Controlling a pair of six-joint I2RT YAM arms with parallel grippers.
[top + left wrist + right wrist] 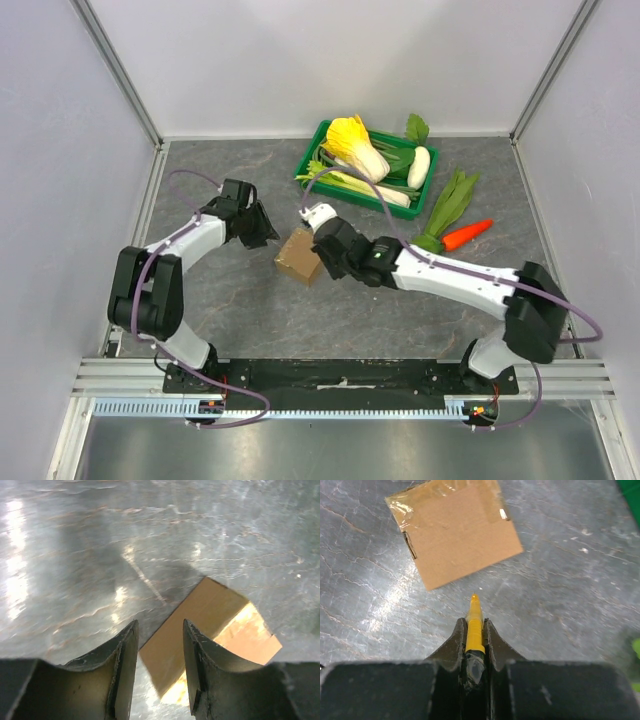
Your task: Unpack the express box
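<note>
Tabletop [250, 300] lies open near the express box [299, 259] (front side); the green crate [310, 152] stands well behind.

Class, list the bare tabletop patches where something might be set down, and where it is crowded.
Bare: the strip between the express box and the arm bases; the far-left corner beside the crate. Crowded: around the box, between left pincer and right pincer gripping a yellow tool, and by the carrot.

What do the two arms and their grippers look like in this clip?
Both arms match: white link shells on the left arm and right arm, black joint housings, a loose purple cable looping along each. The left gripper and right gripper have dark, curved, tapering fingers with scuffed edges.
</note>
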